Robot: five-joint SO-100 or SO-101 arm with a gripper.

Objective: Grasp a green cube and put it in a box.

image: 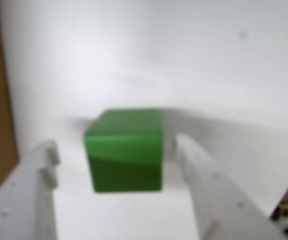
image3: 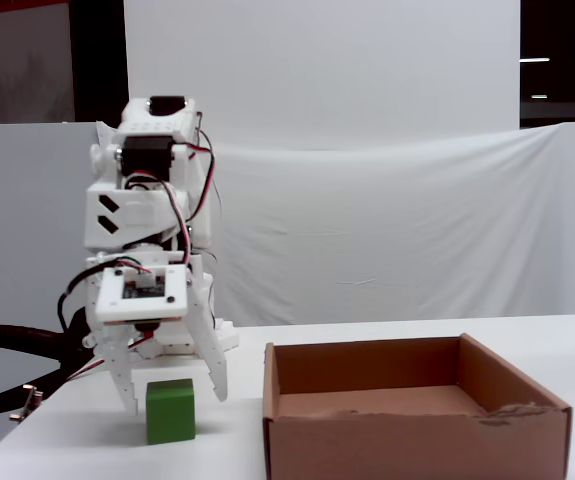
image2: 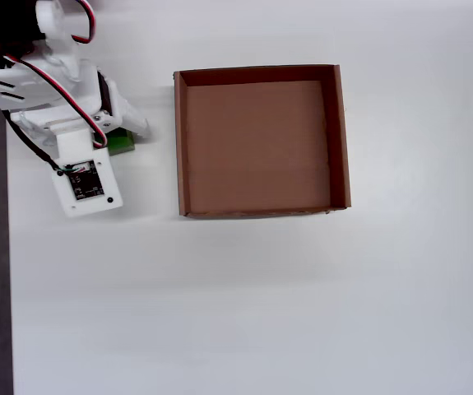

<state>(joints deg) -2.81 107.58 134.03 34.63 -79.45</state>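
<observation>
Gripper (image: 113,155) fingers spread, we're straddling green cube (image: 125,150) sitting on table (image2: 244,296), left of box (image2: 335,132) in overhead view. Left gap wider; closing off-centre risks cube twisting or slipping out.

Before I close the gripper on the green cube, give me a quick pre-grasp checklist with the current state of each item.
1. Gripper open wide enough: ok, both fingers stand apart with gaps beside the green cube.
2. Cube between the fingers: ok in the wrist view; the fixed view also shows the fingers straddling the cube.
3. Cube centred: not ok, it sits closer to the right finger in the wrist view.
4. Cube resting flat on the table: ok, as the fixed view shows.
5. Box empty and unobstructed: ok, bare floor in the overhead view.
6. Fingers low enough for a firm grip: cannot tell, their tips overlap only the cube's upper part.
</observation>
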